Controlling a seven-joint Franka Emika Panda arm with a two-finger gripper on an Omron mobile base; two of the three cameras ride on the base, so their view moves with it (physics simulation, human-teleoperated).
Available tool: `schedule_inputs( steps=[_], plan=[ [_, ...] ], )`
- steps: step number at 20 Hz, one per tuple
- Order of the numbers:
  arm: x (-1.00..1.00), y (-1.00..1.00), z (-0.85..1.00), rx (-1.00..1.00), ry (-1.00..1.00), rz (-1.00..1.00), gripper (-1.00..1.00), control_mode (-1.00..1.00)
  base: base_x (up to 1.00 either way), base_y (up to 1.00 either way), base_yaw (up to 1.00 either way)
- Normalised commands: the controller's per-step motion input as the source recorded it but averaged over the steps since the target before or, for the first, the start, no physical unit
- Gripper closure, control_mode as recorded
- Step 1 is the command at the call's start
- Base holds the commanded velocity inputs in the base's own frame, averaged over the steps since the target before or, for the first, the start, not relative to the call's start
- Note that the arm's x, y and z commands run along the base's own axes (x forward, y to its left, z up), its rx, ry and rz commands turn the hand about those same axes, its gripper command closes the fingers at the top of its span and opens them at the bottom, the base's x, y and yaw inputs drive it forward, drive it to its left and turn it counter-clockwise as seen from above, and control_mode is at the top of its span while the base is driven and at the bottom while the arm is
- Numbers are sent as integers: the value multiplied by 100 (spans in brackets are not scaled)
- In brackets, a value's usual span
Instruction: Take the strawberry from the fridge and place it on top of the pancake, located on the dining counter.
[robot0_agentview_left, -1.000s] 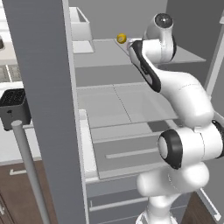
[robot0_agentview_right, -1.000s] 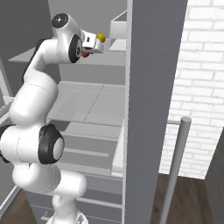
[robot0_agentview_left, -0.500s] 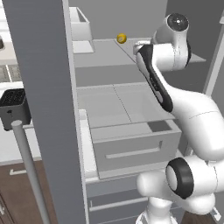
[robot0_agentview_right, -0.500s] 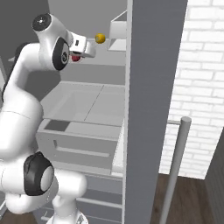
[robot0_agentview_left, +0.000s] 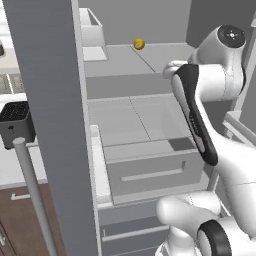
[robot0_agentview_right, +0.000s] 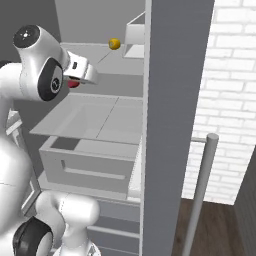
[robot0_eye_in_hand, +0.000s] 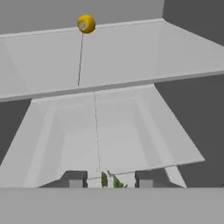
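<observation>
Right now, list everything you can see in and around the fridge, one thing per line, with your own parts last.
fridge: one, matte grey, doors swung open, grey shelves and a drawer inside.
bar handles: two, grey, one on each open door.
yellow fruit: one, small and round, at the back of the upper shelf.
door bins: several, pale, one high on each door beside the upper shelf, others lower down.
strawberry: one, dark red, tiny, between the claw's fingers, green leaves showing in the hand view.
brick wall: white, right of the fridge.
black appliance: one, on the counter left of the fridge.
claw: one, white with dark tips, closed on the strawberry in front of the shelves.
</observation>
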Motion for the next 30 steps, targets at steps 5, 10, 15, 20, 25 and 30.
schedule_inputs(
  steps=[5, 10, 15, 20, 25, 30],
  plan=[
    [-97, 0, -39, 1, 4, 0, 100, -100, 0, 0, 0],
    [-62, 6, -68, -1, 8, 4, 100, -100, 0, 0, 0],
    [-9, 9, -45, -4, 11, 9, 100, -100, 0, 0, 0],
    [0, 0, 0, 0, 0, 1, 100, -100, 0, 0, 0],
    [-13, 0, -5, 0, 1, 0, 100, -100, 0, 0, 0],
    [-25, 0, -9, 0, 1, 0, 100, 100, -20, 0, 0]
  ],
)
